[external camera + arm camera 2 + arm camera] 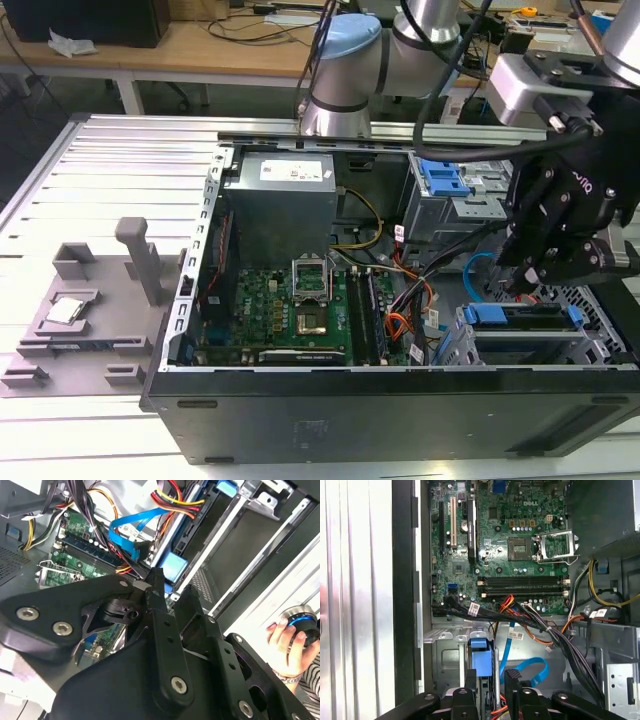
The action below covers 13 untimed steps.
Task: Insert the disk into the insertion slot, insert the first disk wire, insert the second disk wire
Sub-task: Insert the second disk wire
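The disk (520, 316), silver in a bright blue carrier, lies in the insertion slot (590, 300), a low grey perforated cage at the case's front corner on the exterior view's right. My gripper (525, 285) hangs just above the disk's inner end, open, with nothing between its fingers (156, 587). One blue end tab of the disk (481, 657) (175, 567) shows just beyond the fingertips. The second disk wire (131, 527), a glossy blue loop (532, 672) (478, 268), lies beside the gripper (491, 687) (171, 592) with its dark plug (142, 550) free. The first disk wire (172, 495) is a red, orange and yellow bundle by the disk, close to the gripper.
The green motherboard (520, 540) fills the case floor and the grey power supply (280, 205) stands at the back. A taller cage with a blue latch plate (440, 180) is behind the gripper. Thick black cables (560, 640) cross near the slot. A person's hand (287, 645) holds a knob outside the case.
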{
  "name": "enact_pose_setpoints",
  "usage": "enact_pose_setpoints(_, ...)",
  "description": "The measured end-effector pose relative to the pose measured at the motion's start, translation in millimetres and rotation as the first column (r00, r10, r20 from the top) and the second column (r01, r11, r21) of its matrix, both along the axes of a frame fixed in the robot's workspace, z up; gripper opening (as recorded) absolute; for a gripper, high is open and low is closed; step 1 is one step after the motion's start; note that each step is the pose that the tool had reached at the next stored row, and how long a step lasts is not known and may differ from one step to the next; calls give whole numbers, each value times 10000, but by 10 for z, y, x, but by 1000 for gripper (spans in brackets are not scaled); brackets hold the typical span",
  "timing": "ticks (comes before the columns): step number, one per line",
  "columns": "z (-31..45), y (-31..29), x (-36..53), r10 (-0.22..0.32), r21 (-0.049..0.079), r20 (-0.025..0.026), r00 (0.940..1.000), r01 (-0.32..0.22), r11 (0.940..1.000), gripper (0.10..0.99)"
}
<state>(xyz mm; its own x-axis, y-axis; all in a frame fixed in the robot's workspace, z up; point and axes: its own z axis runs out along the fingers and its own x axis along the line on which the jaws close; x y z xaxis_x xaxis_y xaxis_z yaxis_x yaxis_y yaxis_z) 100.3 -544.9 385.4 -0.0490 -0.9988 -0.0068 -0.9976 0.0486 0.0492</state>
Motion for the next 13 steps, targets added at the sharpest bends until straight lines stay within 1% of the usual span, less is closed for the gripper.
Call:
enact_pose_setpoints(4, 0, 1, -32, 0, 0, 1, 10000, 0, 10000, 361)
enact_pose_setpoints(8, 0, 8, -38, 0, 1, 0, 10000, 0, 10000, 361)
enact_pose_setpoints(9, 0, 26, -38, 0, 0, 1, 10000, 0, 10000, 361)
enact_pose_setpoints(10, 0, 71, -38, 0, -1, 1, 10000, 0, 10000, 361)
enact_pose_setpoints(13, 0, 136, -38, 0, 0, 1, 10000, 0, 10000, 361)
